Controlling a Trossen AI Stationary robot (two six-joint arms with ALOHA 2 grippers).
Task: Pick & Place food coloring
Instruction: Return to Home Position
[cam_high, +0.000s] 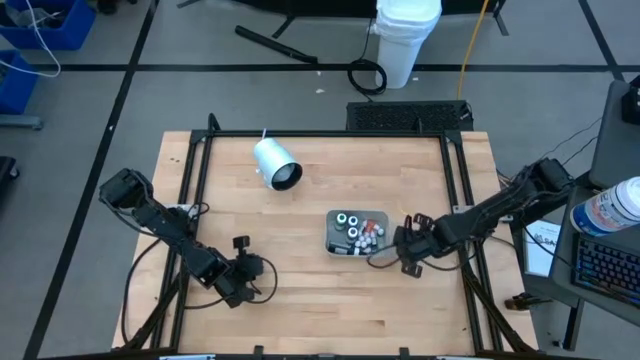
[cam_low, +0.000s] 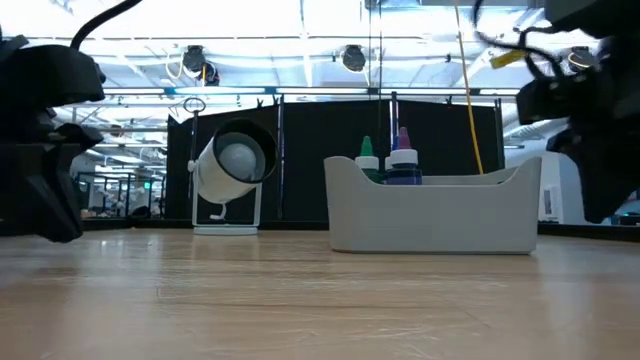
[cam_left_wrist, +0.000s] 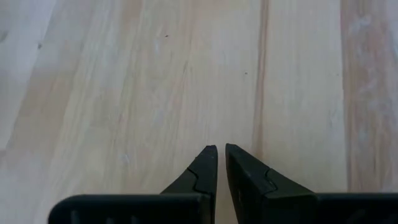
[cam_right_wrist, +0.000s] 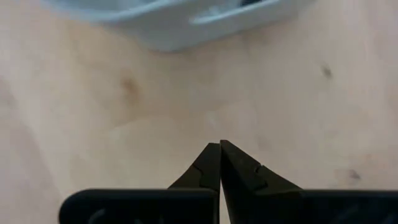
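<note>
The food coloring bottles (cam_high: 353, 231) stand and lie inside the grey rectangular tray (cam_high: 334, 244) on the table's right half; the low view shows green and purple tips (cam_low: 388, 160) over the tray wall (cam_low: 430, 215). My right gripper (cam_high: 405, 250) rests just right of the tray, shut and empty, its fingertips (cam_right_wrist: 219, 149) over bare wood with the tray's edge (cam_right_wrist: 186, 25) ahead. My left gripper (cam_high: 243, 275) sits near the table's near-left part, slightly open, its fingertips (cam_left_wrist: 221, 152) pointing at bare wood.
A big white cylindrical lamp stands tilted on its stand toward the table's far left, open end facing the near edge. Bare wood spreads between the two arms. A black frame (cam_high: 200, 150) borders the tabletop. A white bucket (cam_high: 405, 35) stands on the floor beyond.
</note>
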